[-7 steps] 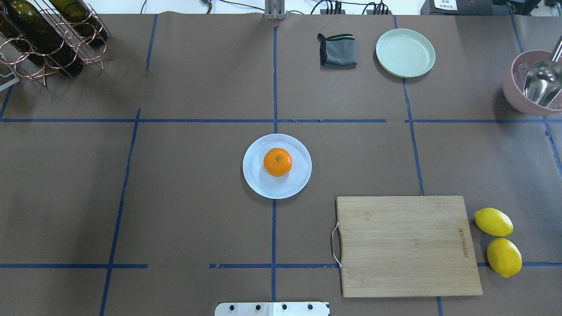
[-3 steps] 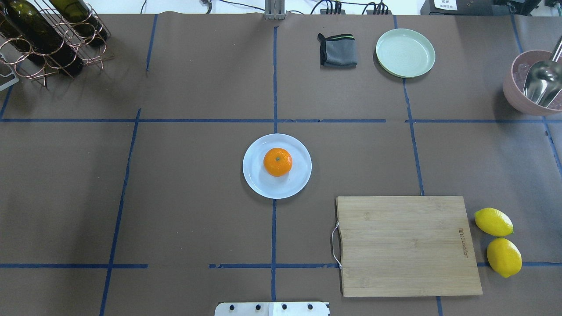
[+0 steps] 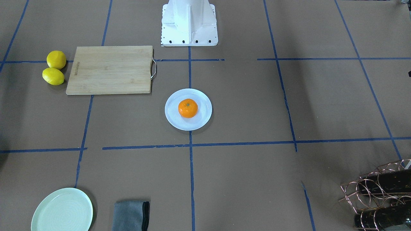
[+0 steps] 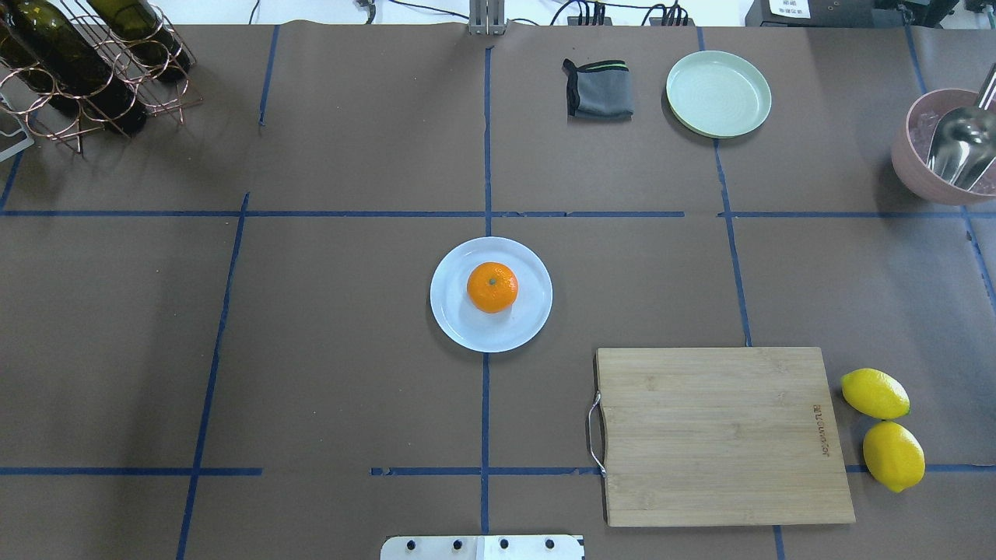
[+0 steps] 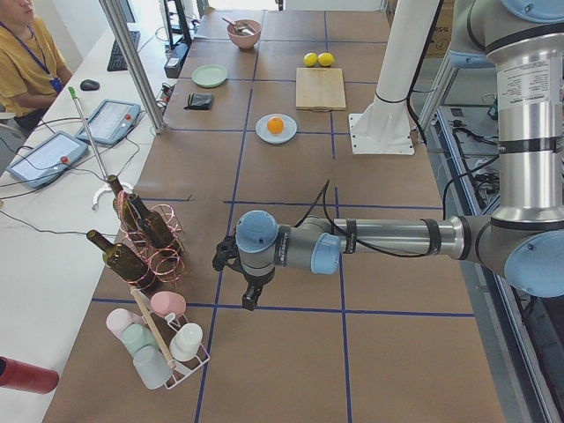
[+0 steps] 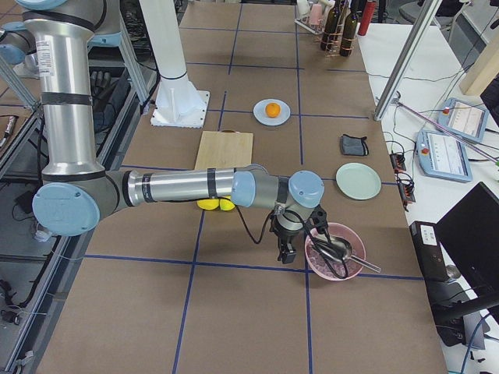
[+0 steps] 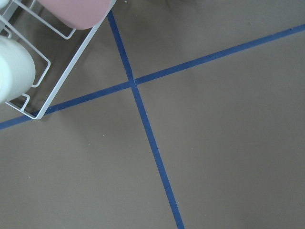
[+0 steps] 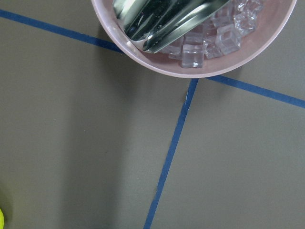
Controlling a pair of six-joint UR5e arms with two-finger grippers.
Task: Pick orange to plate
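The orange (image 4: 492,287) rests on the pale bluish-white plate (image 4: 451,320) at the table's middle, stem dot up; the front-facing view shows the same orange (image 3: 188,108) on the plate (image 3: 172,120). Nothing touches either. My left gripper (image 5: 249,300) hangs low over bare table far off at the left end, beside the bottle rack; I cannot tell whether it is open or shut. My right gripper (image 6: 284,253) hangs at the far right end beside the pink bowl; its state cannot be told either. Neither wrist view shows fingers.
A wooden cutting board (image 4: 724,435) lies front right with two lemons (image 4: 875,393) beside it. A green plate (image 4: 718,93) and grey cloth (image 4: 597,89) sit at the back. A pink bowl (image 4: 906,163) with ice and a scoop stands far right; a wine rack (image 4: 78,70) back left.
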